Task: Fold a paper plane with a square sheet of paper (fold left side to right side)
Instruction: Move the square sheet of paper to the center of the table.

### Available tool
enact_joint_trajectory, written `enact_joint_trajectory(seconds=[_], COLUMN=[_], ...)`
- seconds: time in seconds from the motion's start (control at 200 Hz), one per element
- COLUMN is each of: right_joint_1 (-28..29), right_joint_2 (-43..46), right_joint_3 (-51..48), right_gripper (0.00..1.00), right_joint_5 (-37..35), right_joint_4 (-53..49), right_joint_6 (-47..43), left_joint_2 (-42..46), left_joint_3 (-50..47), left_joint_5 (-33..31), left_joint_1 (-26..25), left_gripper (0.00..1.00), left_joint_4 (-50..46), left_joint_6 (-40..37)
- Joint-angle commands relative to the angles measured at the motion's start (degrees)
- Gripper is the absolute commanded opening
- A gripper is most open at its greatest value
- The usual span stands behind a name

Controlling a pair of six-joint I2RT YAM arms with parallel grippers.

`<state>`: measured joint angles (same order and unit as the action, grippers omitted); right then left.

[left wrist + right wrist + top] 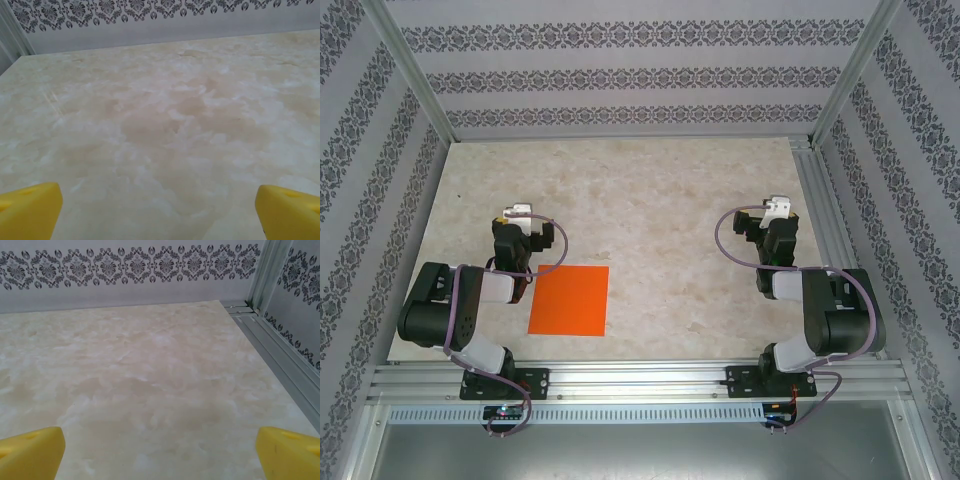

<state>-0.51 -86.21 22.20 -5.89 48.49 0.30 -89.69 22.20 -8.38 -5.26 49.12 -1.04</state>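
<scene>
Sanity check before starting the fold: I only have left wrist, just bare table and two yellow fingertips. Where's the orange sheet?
Observer: The square sheet of paper lies flat by the near edge of the table, beside the left arm, behind where your camera looks.
Operator: Any fold in it?
Observer: None visible from above; it reads as one plain square.
Operator: Right side?
Observer: The right gripper is open over bare table, well off to the sheet's right, holding nothing.
</scene>
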Motion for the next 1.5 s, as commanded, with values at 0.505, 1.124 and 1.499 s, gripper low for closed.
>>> enact_joint_trajectory(seconds=[0.505,1.124,1.499], right_joint_1=[-0.4,13.6,33.3], right_joint_2=[0.1,32.4,23.3], right_joint_3=[0.0,15.8,19.6], right_gripper=[0.98,0.98,0.98], right_joint_5=[1.0,-0.7,-11.9], right_joint_4=[2.0,-58.8,-66.5], right_joint_6=[0.1,19.2,25.4], left_joint_2=[0.5,30.9,32.5], left_joint_3=[0.9,24.1,10.4], left_joint_5=[0.9,16.0,26.3], left_joint_1=[0.5,-3.5,-21.5], left_gripper=[1.0,1.0,1.0], left_joint_4=[-0.4,-89.7,-88.4], left_joint_6=[0.0,36.7,50.6])
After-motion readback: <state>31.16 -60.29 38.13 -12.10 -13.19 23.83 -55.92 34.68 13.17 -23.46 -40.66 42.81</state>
